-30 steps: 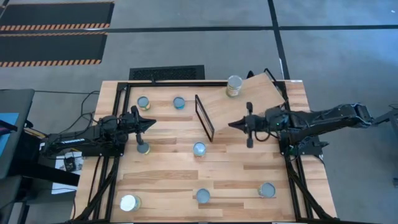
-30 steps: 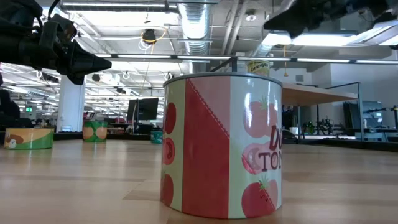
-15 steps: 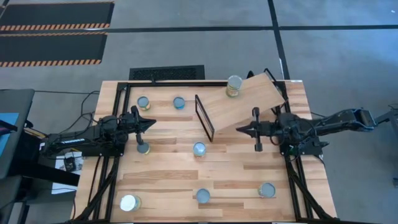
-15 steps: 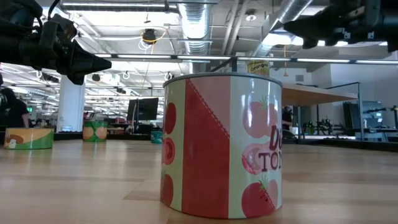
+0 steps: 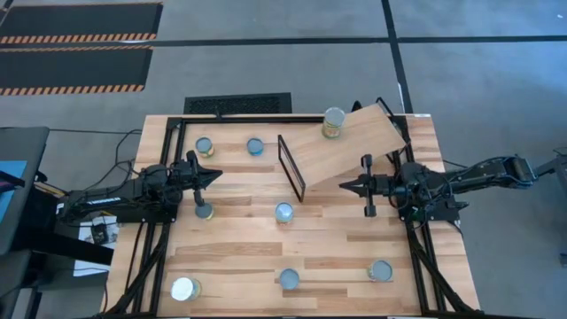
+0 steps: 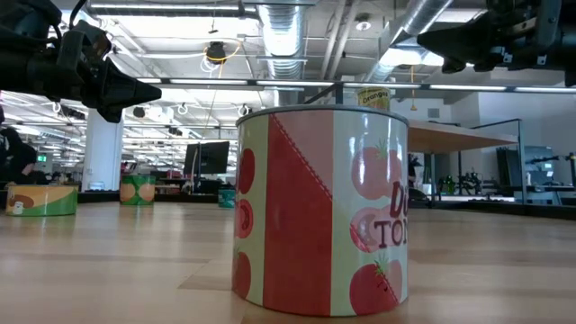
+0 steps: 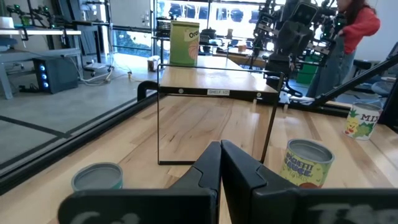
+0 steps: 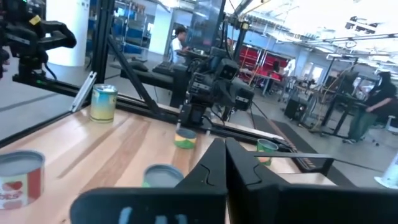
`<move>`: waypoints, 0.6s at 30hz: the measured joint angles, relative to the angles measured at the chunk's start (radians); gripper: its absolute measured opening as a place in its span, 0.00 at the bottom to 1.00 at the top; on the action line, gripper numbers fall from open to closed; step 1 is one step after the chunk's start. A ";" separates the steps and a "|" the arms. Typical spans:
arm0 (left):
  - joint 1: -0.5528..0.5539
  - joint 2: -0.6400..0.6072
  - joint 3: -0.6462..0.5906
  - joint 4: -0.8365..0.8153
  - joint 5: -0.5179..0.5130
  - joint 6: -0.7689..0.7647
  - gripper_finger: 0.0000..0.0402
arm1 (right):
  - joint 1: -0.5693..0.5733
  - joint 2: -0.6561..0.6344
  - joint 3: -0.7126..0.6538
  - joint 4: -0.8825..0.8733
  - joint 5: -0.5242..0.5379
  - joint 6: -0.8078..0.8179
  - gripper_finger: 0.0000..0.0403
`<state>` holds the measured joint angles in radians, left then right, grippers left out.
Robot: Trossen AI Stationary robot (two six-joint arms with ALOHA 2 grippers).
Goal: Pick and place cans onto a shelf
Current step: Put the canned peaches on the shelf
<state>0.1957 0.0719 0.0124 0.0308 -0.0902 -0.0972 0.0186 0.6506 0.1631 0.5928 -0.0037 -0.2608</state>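
Several small cans stand upright on the planked tabletop: two at the far left (image 5: pixel 205 146) (image 5: pixel 255 146), two mid-table (image 5: pixel 204 211) (image 5: pixel 283 212), and three along the near edge, one of them white-topped (image 5: pixel 184 289). Another can (image 5: pixel 333 122) stands on the far end of the slanted light-wood shelf (image 5: pixel 354 146), whose black frame (image 5: pixel 291 167) stands at its left end. My left gripper (image 5: pixel 220 175) hovers shut at the left, pointing level at the frame. My right gripper (image 5: pixel 341 186) hovers shut beside the shelf's near edge, pointing left. Both are empty.
In the low view a red tomato can (image 6: pixel 321 211) stands close to the camera. Black rails (image 5: pixel 168 133) run along the table's left, far and right edges. People stand in the room beyond the table (image 7: pixel 354 25).
My right gripper has drawn back toward the table's right edge and sunk a little, tipping up until it points about level. It has stayed shut and empty. The cans and the shelf have not moved.
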 joint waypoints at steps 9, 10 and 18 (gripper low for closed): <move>0.000 0.000 0.000 0.004 -0.002 0.000 0.00 | -0.197 -0.024 0.003 -0.057 -0.247 0.031 0.01; 0.000 0.000 0.000 0.006 -0.002 0.000 0.00 | -0.227 -0.024 0.003 -0.075 -0.274 0.051 0.01; 0.000 0.000 0.000 0.015 -0.002 -0.040 0.00 | -0.339 -0.065 -0.039 -0.073 -0.269 0.092 0.01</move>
<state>0.1955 0.0719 0.0124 0.0460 -0.0925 -0.1371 -0.3202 0.5859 0.1242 0.5194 -0.2727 -0.1691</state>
